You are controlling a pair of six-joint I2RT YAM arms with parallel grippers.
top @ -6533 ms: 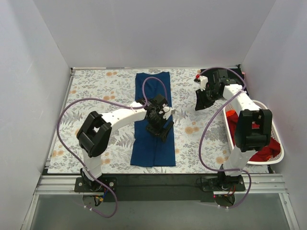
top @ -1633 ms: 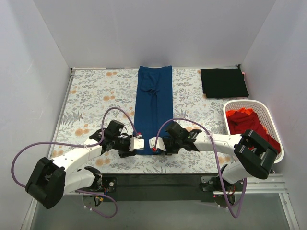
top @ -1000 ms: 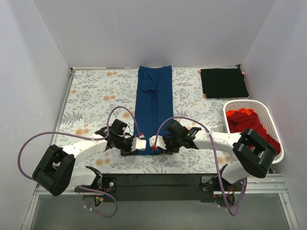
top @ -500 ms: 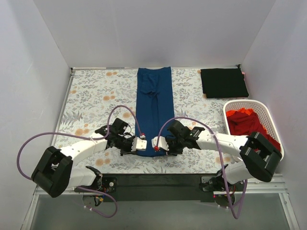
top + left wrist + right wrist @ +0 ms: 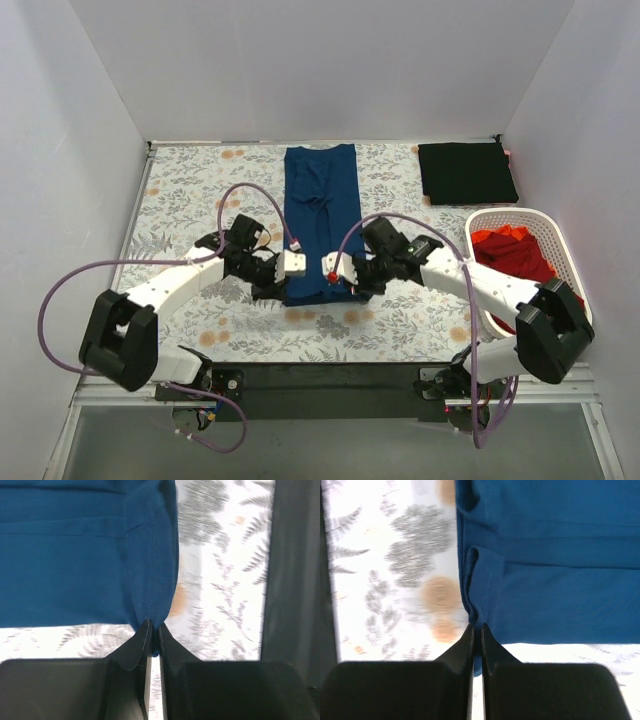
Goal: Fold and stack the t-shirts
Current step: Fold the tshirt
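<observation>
A navy blue t-shirt (image 5: pixel 320 200), folded into a long narrow strip, lies down the middle of the floral cover. My left gripper (image 5: pixel 284 280) is shut on its near left corner, and the cloth (image 5: pixel 60 555) is bunched between the fingertips (image 5: pixel 154 627). My right gripper (image 5: pixel 350 280) is shut on the near right corner, pinching the hem (image 5: pixel 560 555) at its tips (image 5: pixel 476 627). Both corners are raised off the cover. A black t-shirt (image 5: pixel 467 172) lies folded at the back right. Red and orange t-shirts (image 5: pixel 515 255) fill the basket.
The white slotted basket (image 5: pixel 520 211) stands at the right edge, under my right arm's elbow. The floral table cover (image 5: pixel 190 190) spreads out to the left of the navy strip. Grey walls close in the left, back and right sides.
The left gripper closed on the near left corner. Both grippers then lifted the near hem.
</observation>
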